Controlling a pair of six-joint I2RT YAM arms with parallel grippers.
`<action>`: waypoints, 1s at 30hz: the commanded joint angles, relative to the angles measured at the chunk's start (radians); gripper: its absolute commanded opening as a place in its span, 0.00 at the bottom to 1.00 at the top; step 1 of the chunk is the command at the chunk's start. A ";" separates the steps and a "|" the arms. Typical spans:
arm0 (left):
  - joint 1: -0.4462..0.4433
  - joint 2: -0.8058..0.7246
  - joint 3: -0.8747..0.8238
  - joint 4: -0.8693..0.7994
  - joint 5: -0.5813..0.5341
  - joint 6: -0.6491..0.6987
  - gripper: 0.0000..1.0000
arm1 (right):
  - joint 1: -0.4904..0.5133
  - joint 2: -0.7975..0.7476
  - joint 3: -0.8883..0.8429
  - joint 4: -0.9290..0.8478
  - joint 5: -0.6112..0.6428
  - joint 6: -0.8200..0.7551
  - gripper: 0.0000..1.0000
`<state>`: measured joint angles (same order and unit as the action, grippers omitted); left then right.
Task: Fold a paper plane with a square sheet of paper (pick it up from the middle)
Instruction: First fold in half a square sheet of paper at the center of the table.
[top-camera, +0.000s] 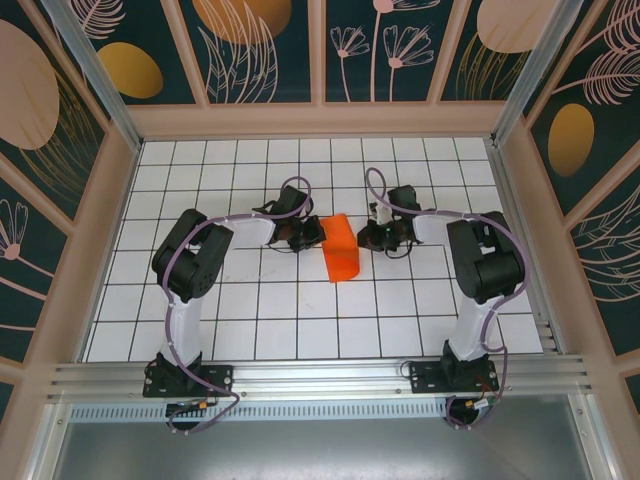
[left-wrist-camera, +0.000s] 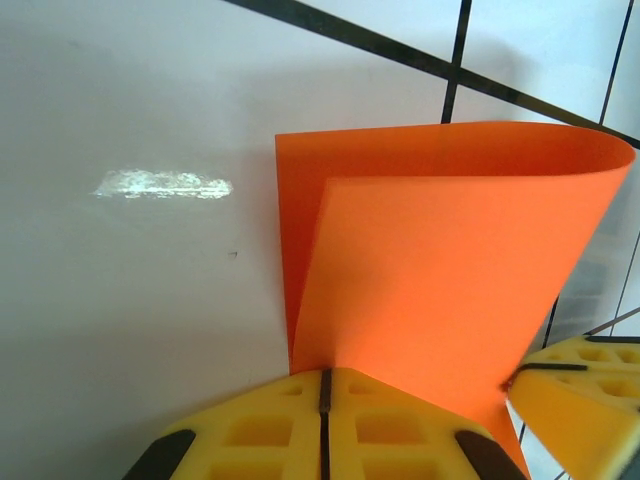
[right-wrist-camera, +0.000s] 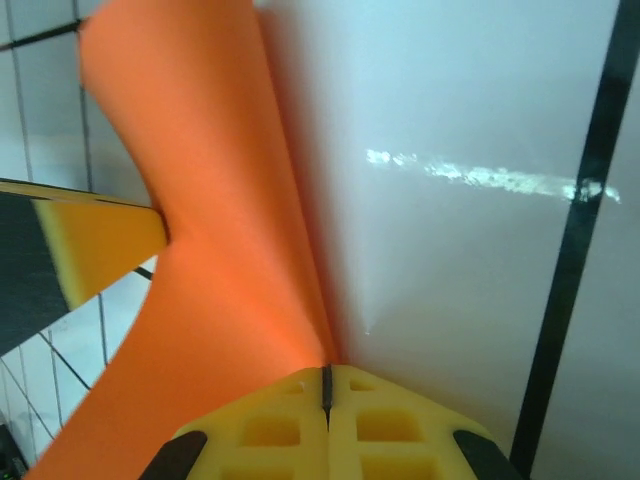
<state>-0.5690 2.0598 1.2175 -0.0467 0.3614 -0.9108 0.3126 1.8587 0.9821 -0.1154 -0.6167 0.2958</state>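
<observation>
The left gripper, still slightly open, and the right gripper, clenched, are at opposite edges of the thin bright-orange square paper sheet (top-camera: 341, 249), which curls over between them.

Sheet of paper (top-camera: 340, 247) was bright orange, plain, unmarked. It was bent over on itself in a loose half-fold, the bend rounded and not creased flat. In the left wrist view the upper layer (left-wrist-camera: 450, 290) sat short of the lower one, so the edges weren't aligned. It lay near the middle of the white grid table (top-camera: 250, 320), its long side running near to far.
</observation>
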 joint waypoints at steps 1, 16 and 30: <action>0.005 0.091 -0.064 -0.153 -0.134 0.000 0.10 | 0.007 -0.071 -0.003 0.073 -0.060 0.026 0.00; 0.005 0.095 -0.068 -0.156 -0.133 0.002 0.10 | 0.062 0.127 0.091 0.176 -0.020 0.128 0.00; 0.004 0.098 -0.081 -0.156 -0.139 0.003 0.05 | -0.045 0.026 -0.019 0.224 -0.010 0.162 0.00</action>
<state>-0.5690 2.0560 1.2041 -0.0292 0.3611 -0.9104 0.2703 1.9293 0.9535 0.1230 -0.6518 0.4370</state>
